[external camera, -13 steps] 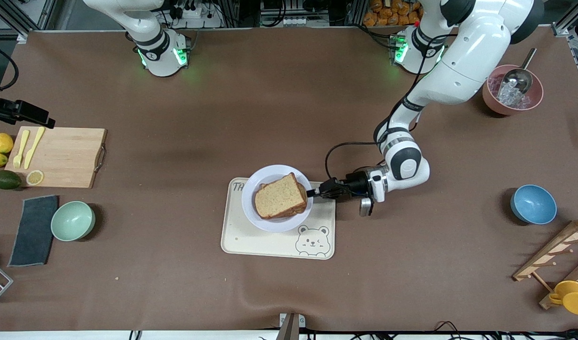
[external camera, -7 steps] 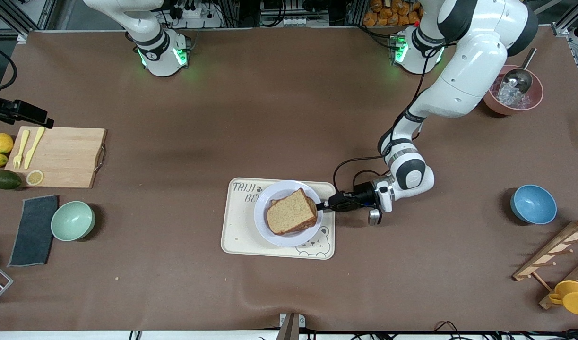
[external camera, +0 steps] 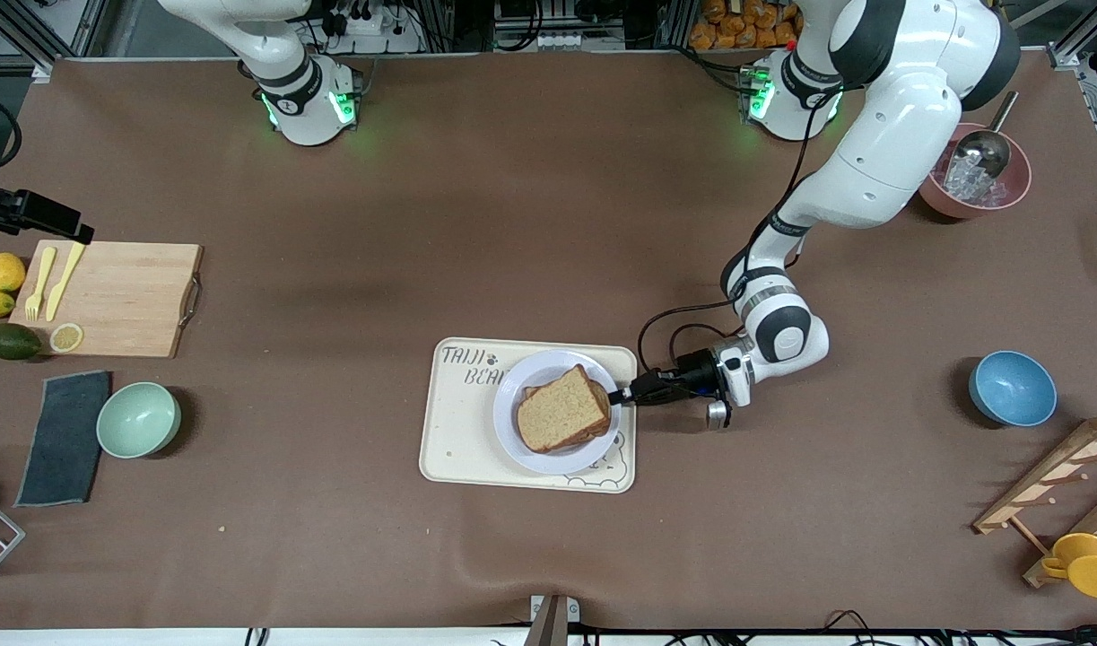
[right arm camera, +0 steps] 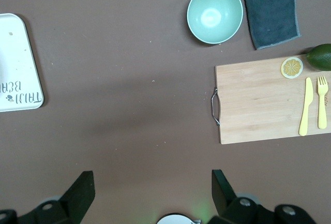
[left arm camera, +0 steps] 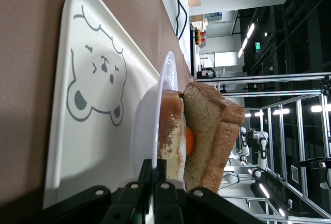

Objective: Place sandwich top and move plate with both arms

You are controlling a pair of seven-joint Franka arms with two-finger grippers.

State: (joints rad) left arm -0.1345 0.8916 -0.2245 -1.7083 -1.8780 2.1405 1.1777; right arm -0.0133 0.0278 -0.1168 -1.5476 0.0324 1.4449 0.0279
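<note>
Front view: left gripper [external camera: 622,393] pinching plate [external camera: 523,449] rim to drag it over tray [external camera: 463,449]; sandwich top [external camera: 561,410] seated
Right gripper [right arm camera: 150,193]: spread, waiting high over table

Tray's [external camera: 458,449] bear print half hidden under the plate [external camera: 512,431]
</note>
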